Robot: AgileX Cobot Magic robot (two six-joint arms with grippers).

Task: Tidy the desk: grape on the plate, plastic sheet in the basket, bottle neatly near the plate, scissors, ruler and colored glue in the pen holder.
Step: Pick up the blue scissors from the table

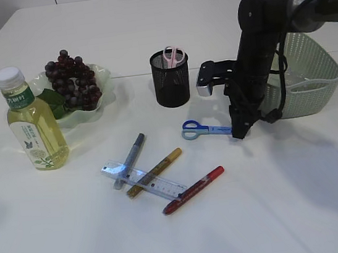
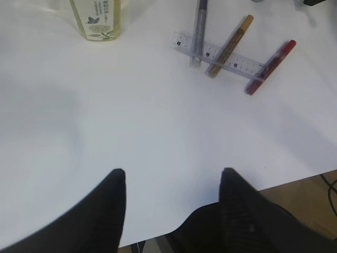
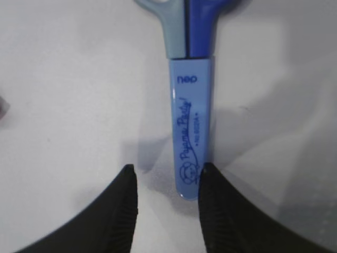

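Note:
Blue scissors [image 1: 204,129] in a blue sheath [image 3: 191,132] lie on the white table right of the black mesh pen holder [image 1: 171,82], which holds pink scissors [image 1: 172,56]. My right gripper [image 1: 239,131] is open and low at the sheath's tip, which lies between the fingers [image 3: 167,169] against the right one. Grapes [image 1: 73,81] lie on the green plate [image 1: 101,74]. The bottle [image 1: 32,122] stands to its front left. A clear ruler [image 1: 146,180] lies on silver [image 1: 130,160], gold [image 1: 156,170] and red [image 1: 193,189] glue pens. My left gripper [image 2: 174,174] is open and empty above the table's front edge.
The pale green basket [image 1: 317,69] stands at the right, behind my right arm; I cannot make out a plastic sheet in it. In the left wrist view the bottle [image 2: 97,18], ruler [image 2: 221,55] and pens lie far ahead.

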